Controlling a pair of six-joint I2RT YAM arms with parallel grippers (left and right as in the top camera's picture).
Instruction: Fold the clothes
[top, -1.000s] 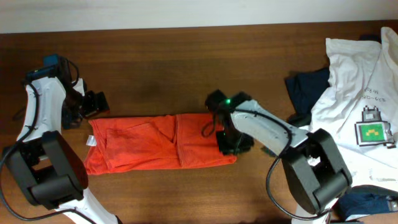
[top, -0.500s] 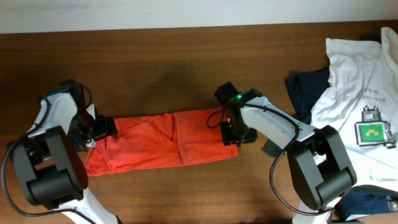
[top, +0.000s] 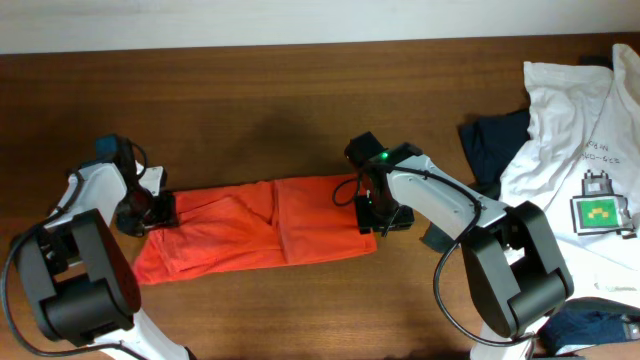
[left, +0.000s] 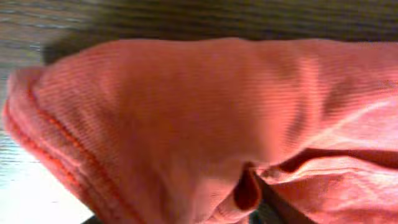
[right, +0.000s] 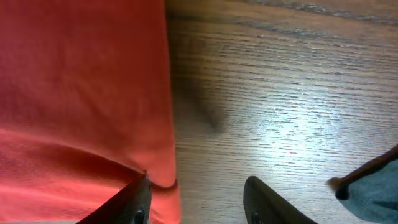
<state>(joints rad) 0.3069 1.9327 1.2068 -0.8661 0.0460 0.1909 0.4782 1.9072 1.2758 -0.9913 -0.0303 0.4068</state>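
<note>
The right pincer is spread, one finger at the right edge of the orange-red T-shirt and the other over bare worktop. A corner of a dark navy garment lies just beside it. The left pincer sits at the shirt's opposite, left end. Its wrist view is filled with bunched red cloth, and the pincer is still closing, not yet pinching the fabric. The shirt lies as a long folded strip across the worktop between the two pincers. Farther off to the right, well apart from it, a white T-shirt with a green square graphic is heaped, partly over another navy garment.
</note>
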